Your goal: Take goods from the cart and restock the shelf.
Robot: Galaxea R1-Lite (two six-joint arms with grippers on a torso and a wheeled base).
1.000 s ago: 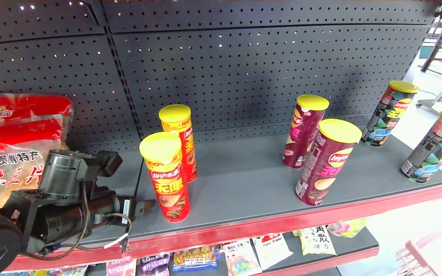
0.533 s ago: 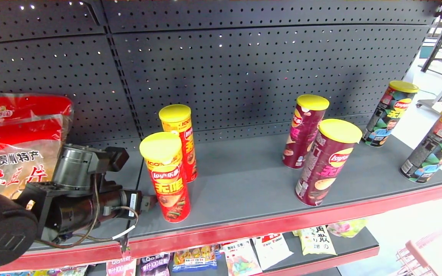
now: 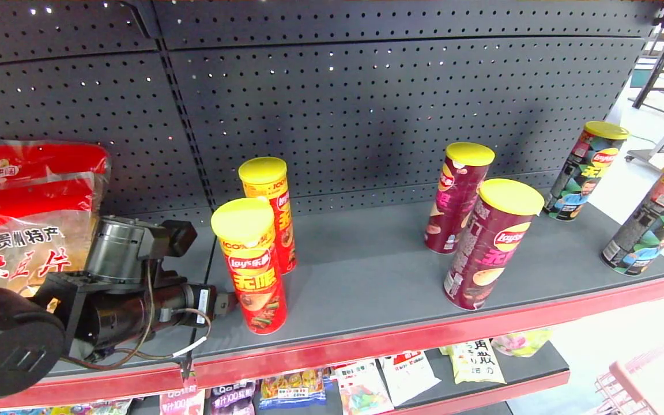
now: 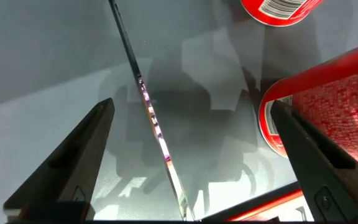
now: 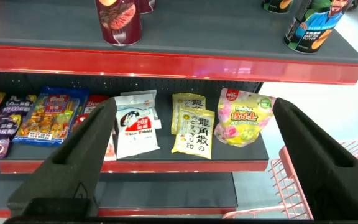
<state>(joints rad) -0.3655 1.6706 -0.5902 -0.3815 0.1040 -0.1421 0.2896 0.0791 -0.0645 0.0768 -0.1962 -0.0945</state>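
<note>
— Up on the grey metal shelf [image 3: 366, 276], front left: front red tube [image 3: 254, 271], upright, a glossy printed cardboard cylinder with a flat yellow plastic lid. Rear red tube [image 3: 271, 213] right behind it, same build. Any read on the claw?

— Yep. Left gripper [image 3: 223, 303] low over the shelf deck, just beside the front tube's base, on its left. Black wedge-shaped fingers [image 4: 86, 162] spread wide, nothing between them but smooth matte sheet metal and a thin seam. Actual contact with the tube: can't tell from the wrist view.

— And the rest of the row?

— Two maroon tubes [image 3: 493, 242] mid-shelf, two black-and-teal tubes [image 3: 583, 173] toward the right end. All upright, all yellow-lidded. Crinkly red-topped plastic bags [image 3: 32, 230] standing at the far left, in front of the dark perforated pegboard [image 3: 366, 104]. Glossy red lip along the shelf's front edge.

— Other arm?

— Right gripper [image 5: 194, 102] also gaping wide, holding nothing, facing the lower shelf [image 5: 229, 163] and its flat, shiny snack packets [image 5: 194, 130]. Pink wire cart [image 3: 632, 380] down at the right, well below the tubes.
</note>
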